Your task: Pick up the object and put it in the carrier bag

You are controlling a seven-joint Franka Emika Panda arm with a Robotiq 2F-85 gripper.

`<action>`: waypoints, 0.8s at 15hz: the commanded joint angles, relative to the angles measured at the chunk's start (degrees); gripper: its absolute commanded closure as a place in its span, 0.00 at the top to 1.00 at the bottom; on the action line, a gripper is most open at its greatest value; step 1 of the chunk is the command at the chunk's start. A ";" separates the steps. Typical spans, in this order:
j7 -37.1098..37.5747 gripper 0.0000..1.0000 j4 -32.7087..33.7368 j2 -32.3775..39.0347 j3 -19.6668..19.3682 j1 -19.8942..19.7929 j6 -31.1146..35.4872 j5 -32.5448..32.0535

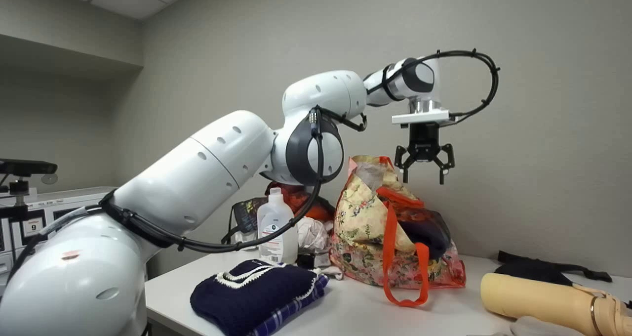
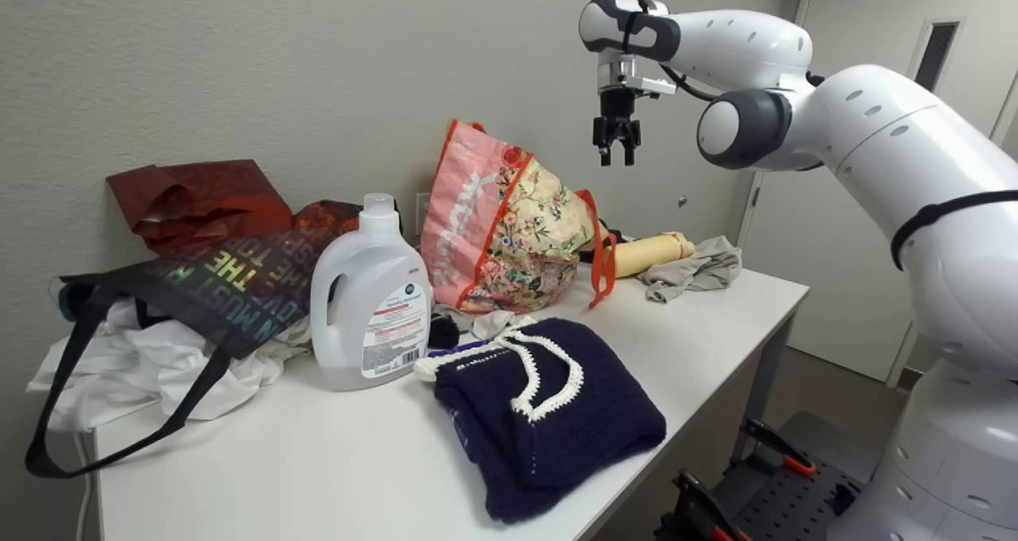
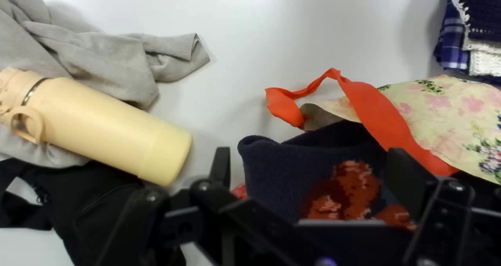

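The carrier bag (image 1: 363, 222) stands slumped on the table against the wall, cream with floral print and orange-red handles. It also shows in an exterior view (image 2: 521, 262) and in the wrist view (image 3: 442, 109). The limp navy garment with rust-red parts (image 1: 428, 232) lies in the bag's mouth and bulges out at its open side. In the wrist view the garment (image 3: 274, 172) lies below my fingers; its lower part is hidden by the gripper. My gripper (image 1: 423, 179) is open and empty, pointing down, above the garment and apart from it. It also shows in an exterior view (image 2: 618, 159).
A tan bottle (image 1: 531, 296) lies beside the bag with a grey cloth (image 3: 113, 58) and a black garment (image 3: 101, 203). A folded navy cloth with white trim (image 2: 588, 414) lies near the table's front edge. A detergent bottle (image 2: 370, 302) and a dark printed bag (image 2: 254, 286) stand further along.
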 commanded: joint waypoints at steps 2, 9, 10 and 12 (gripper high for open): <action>0.29 1.00 1.53 4.59 0.47 -1.41 0.26 1.20; 0.65 1.00 1.54 10.08 1.71 -1.84 -0.22 3.13; 0.69 1.00 1.58 10.66 2.04 -1.81 -0.25 3.50; 0.73 1.00 1.59 11.74 2.51 -1.64 -0.22 3.86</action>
